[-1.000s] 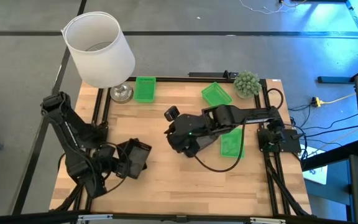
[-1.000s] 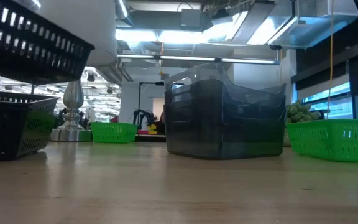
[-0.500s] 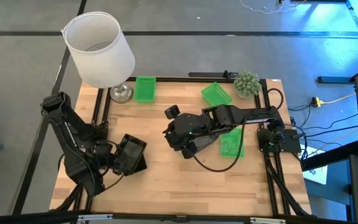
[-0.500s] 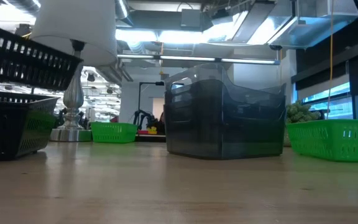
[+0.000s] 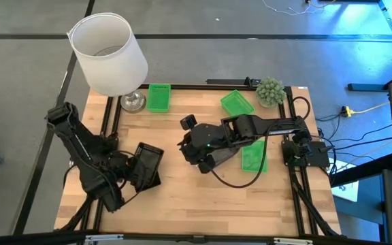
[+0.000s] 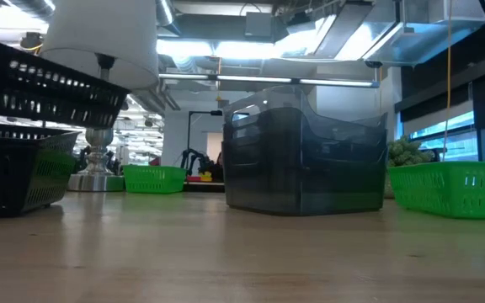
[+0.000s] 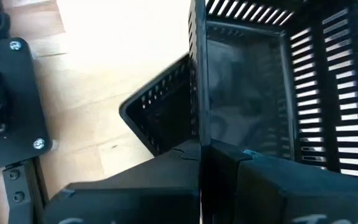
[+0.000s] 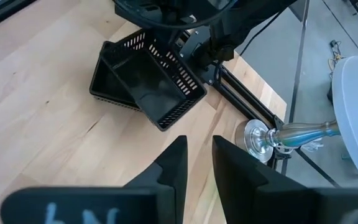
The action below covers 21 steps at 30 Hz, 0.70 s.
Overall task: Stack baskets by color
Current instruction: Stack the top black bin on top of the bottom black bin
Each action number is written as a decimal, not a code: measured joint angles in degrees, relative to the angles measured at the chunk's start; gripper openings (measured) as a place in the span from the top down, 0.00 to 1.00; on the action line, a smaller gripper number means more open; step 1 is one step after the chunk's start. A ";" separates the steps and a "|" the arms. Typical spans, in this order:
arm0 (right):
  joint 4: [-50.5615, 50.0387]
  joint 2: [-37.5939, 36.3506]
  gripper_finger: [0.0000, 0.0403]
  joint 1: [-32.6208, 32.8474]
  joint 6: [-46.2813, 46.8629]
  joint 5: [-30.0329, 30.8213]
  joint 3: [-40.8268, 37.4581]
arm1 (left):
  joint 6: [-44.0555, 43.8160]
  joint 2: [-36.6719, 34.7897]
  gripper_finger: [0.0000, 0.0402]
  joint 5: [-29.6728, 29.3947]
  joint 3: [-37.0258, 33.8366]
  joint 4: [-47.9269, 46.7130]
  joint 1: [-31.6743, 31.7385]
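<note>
My left gripper (image 5: 133,170) is shut on a black basket (image 5: 150,163) at the table's left. It holds that basket tilted just above a second black basket (image 6: 11,172), which rests on its bottom on the table. In the low view a smoky grey basket (image 6: 306,156) stands on the table in the middle. My right gripper (image 5: 196,153) hangs high over the table's middle, open, with nothing between its fingers (image 8: 174,163). Three green baskets (image 5: 158,97), (image 5: 237,103), (image 5: 254,158) lie flat on the table. My left gripper pinches one side wall of the upper black basket at its rim (image 7: 197,118), one finger inside the basket and one outside. The fingers come slanting down from the table's left. The basket (image 6: 45,84) is lifted clear, tilted, over the lower black basket (image 7: 160,118).
A lamp with a white shade (image 5: 107,54) and a metal foot (image 5: 133,102) stands at the far left corner. A round green plant ball (image 5: 271,90) sits at the far right. Black frame rails (image 5: 111,122) run along the table's sides. The near half is bare wood (image 5: 203,204).
My left gripper has tipped and shifted a little, still shut on the black basket. The held basket has shifted a little over the black basket on the table and hangs at a different tilt than before.
</note>
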 joint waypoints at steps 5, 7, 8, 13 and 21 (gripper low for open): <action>0.00 0.00 0.81 -0.14 -0.13 1.46 0.00 | 0.50 -0.02 1.00 0.67 0.04 1.49 1.08; 0.00 0.00 0.81 -0.14 -0.13 1.48 0.00 | 0.51 0.80 1.00 1.63 0.04 1.48 0.60; -0.01 0.00 0.81 -0.14 -0.17 1.48 0.00 | 0.34 1.50 1.00 1.64 0.05 1.35 0.52; -0.01 0.00 0.81 -0.17 -0.21 1.46 0.00 | -0.56 4.82 1.00 1.72 0.04 1.24 1.02; -0.04 0.00 0.81 -1.56 -0.44 1.46 0.00 | 0.31 9.35 1.00 7.16 0.07 5.65 0.85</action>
